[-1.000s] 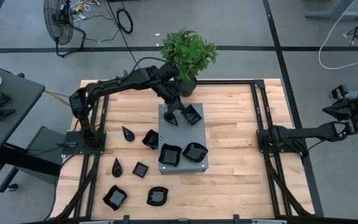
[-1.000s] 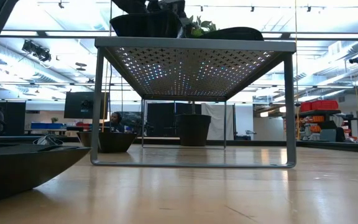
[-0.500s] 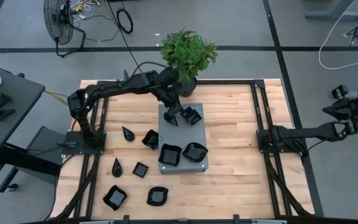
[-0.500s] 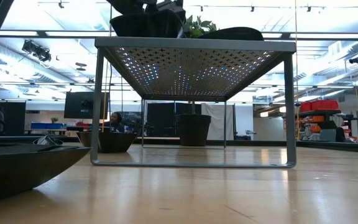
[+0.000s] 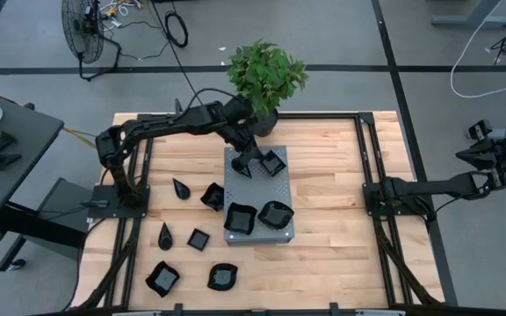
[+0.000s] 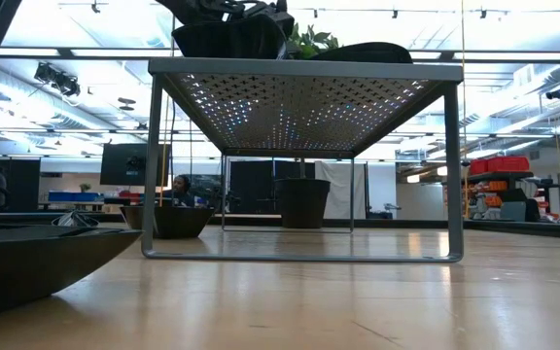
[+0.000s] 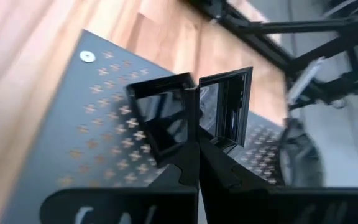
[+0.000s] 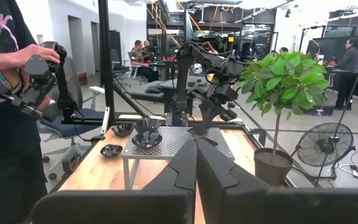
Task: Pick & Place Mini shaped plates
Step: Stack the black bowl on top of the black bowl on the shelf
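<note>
1. Looking down (high view): left gripper (image 5: pixel 255 161) over far end of grey slab (image 5: pixel 259 230), at square plate (image 5: pixel 273 161); two more plates on slab's near end, six on table; right gripper (image 5: pixel 466 156) waits off table's right edge.
2. Left wrist: fingers (image 7: pixel 190 163) pressed together, pinching plate's rim.
3. Right wrist: fingers closed, holding nothing.

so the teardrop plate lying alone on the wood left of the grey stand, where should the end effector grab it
Probably across the wide rounded end of the teardrop plate, coming straight down from above. It lies flat on the table with bare wood all round, apart from the square plate beside it. The narrow tip looks too slim to pinch securely. Closing across the rim walls there should hold best.
</note>
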`<act>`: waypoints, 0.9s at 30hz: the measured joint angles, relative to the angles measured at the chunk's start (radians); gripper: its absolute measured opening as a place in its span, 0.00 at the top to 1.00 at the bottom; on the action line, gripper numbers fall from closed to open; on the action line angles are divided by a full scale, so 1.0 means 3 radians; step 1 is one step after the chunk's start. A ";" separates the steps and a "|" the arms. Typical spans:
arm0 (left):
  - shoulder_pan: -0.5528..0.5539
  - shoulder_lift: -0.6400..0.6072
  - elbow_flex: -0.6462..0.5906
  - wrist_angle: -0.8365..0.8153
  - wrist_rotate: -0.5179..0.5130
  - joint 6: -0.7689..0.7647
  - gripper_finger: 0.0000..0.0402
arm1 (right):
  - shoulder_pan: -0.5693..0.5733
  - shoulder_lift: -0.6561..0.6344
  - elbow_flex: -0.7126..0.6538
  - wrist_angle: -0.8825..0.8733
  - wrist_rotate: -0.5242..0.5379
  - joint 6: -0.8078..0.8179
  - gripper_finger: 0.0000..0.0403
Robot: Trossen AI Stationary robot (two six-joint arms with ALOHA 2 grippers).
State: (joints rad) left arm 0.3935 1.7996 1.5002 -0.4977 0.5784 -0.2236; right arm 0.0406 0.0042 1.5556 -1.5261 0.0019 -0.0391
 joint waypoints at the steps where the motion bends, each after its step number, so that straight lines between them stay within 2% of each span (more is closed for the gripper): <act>1: 0.0000 0.0000 0.0000 0.0011 0.0035 -0.0025 1.00 | 0.0000 -0.0001 0.0000 0.0000 0.0000 0.0000 0.96; 12: 0.0006 0.0000 -0.0008 0.0067 -0.0191 -0.0186 1.00 | 0.0001 0.0000 0.0000 0.0000 0.0001 0.0000 0.96; 21: 0.0003 0.0000 -0.0008 0.0089 -0.0173 -0.0518 0.99 | 0.0000 -0.0001 0.0000 0.0000 -0.0001 0.0000 0.96; 27: -0.0002 0.0000 -0.0009 0.0144 -0.0200 -0.0504 0.99 | 0.0001 -0.0001 0.0001 0.0000 -0.0001 0.0000 0.96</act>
State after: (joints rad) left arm 0.3929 1.7996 1.4975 -0.4547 0.5183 -0.3747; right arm 0.0409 0.0040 1.5558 -1.5261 0.0017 -0.0391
